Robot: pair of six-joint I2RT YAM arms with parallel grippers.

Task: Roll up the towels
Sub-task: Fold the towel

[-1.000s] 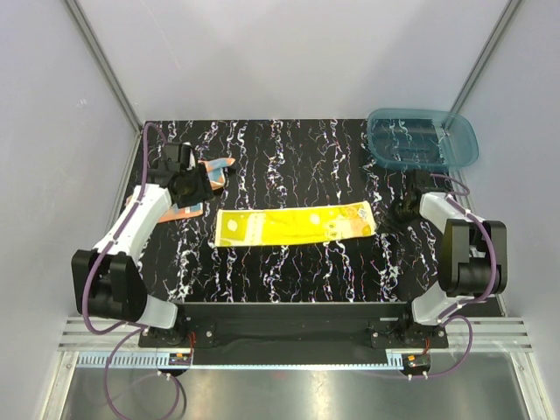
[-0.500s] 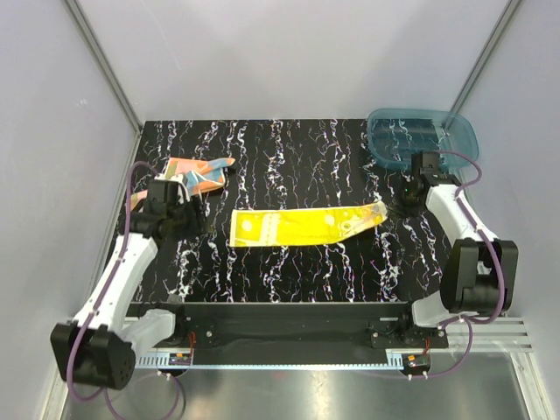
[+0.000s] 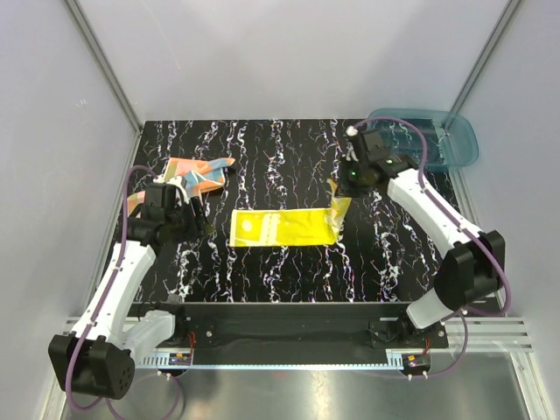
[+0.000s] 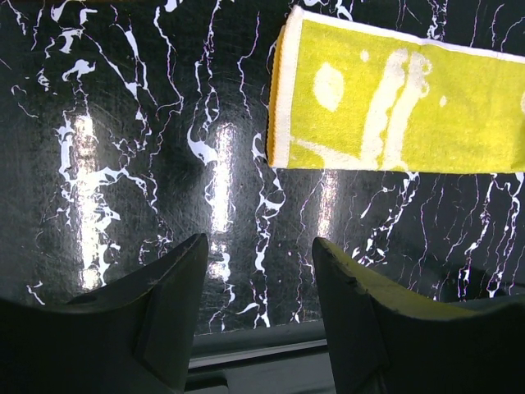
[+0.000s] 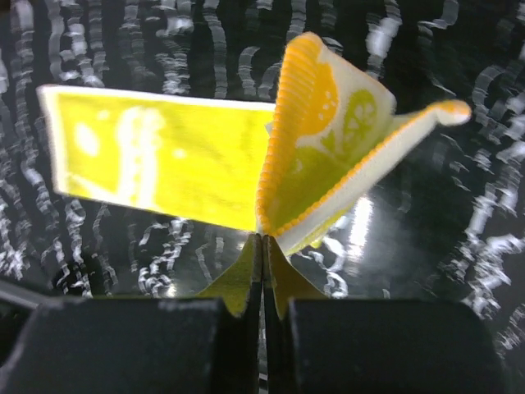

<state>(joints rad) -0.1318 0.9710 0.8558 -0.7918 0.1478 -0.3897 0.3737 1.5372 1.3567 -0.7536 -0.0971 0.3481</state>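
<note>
Some of the orange towel (image 3: pixel 199 170) hides under the left arm (image 3: pixel 163 208).

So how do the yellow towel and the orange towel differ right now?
The yellow towel is stretched out long in the middle; the orange towel lies bunched at the far left. The yellow towel's right end is lifted, pinched in the shut right claw; the orange towel is unheld. The yellow one carries pale markings, the orange one light-blue and white patches. Neither is rolled yet.
</note>
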